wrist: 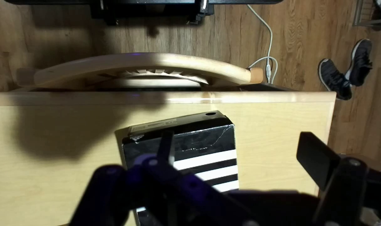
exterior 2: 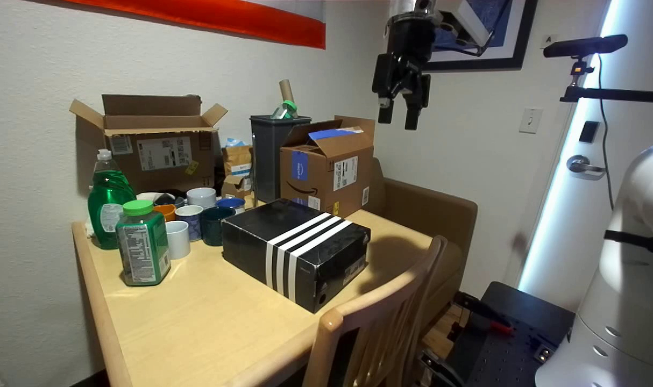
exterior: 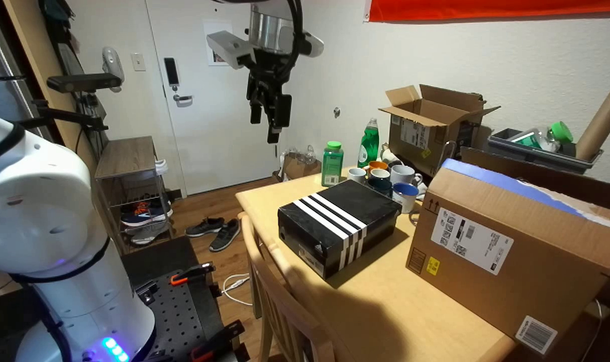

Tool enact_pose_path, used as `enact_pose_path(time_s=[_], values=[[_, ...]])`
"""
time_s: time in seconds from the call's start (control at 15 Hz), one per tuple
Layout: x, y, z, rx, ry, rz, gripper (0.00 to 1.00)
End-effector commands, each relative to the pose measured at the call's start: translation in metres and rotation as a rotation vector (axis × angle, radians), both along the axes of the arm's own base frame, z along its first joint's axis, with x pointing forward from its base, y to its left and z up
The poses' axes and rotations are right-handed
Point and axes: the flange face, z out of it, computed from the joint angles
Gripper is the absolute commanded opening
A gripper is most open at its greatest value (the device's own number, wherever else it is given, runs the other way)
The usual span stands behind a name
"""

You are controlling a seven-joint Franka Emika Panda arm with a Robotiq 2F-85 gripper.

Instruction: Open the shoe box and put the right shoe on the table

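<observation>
The black shoe box [exterior: 335,211] with white stripes lies flat on the light wooden table [exterior: 385,306]. Its lid is shut in both exterior views, where the box [exterior 2: 283,236] stands near the chair side of the table [exterior 2: 186,317]. In the wrist view the shoe box [wrist: 203,141] is partly covered by a gripper finger. My gripper [exterior: 265,124] hangs well above the table, also seen in an exterior view [exterior 2: 398,117]. In the wrist view its fingers [wrist: 240,150] are wide apart with nothing between them. The right shoe is not in view; the inside of the box is hidden.
A large carton [exterior: 511,261] stands beside the box. Several mugs [exterior 2: 189,220], a green-lidded jar [exterior 2: 143,242] and a green soap bottle [exterior 2: 108,199] stand behind it. A chair [exterior 2: 380,312] is pushed against the near edge. Dark shoes [exterior: 214,231] lie on the floor.
</observation>
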Motion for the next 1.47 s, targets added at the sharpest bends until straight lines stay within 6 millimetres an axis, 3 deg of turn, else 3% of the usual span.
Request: enact_pose_path(time_s=[0.0, 0.27, 0.53, 0.87, 1.13, 1.4], values=[[0.000, 0.000, 0.001, 0.000, 0.001, 0.000, 1.00], [0.000, 0.002, 0.003, -0.007, 0.001, -0.013, 1.00], [0.017, 0.023, 0.004, 0.021, -0.033, -0.045, 1.00], [0.051, 0.036, -0.026, 0.011, -0.033, -0.190, 1.00], [0.082, 0.005, -0.063, 0.009, -0.033, -0.247, 1.00], [0.101, -0.075, -0.100, 0.003, -0.041, -0.336, 1.00]])
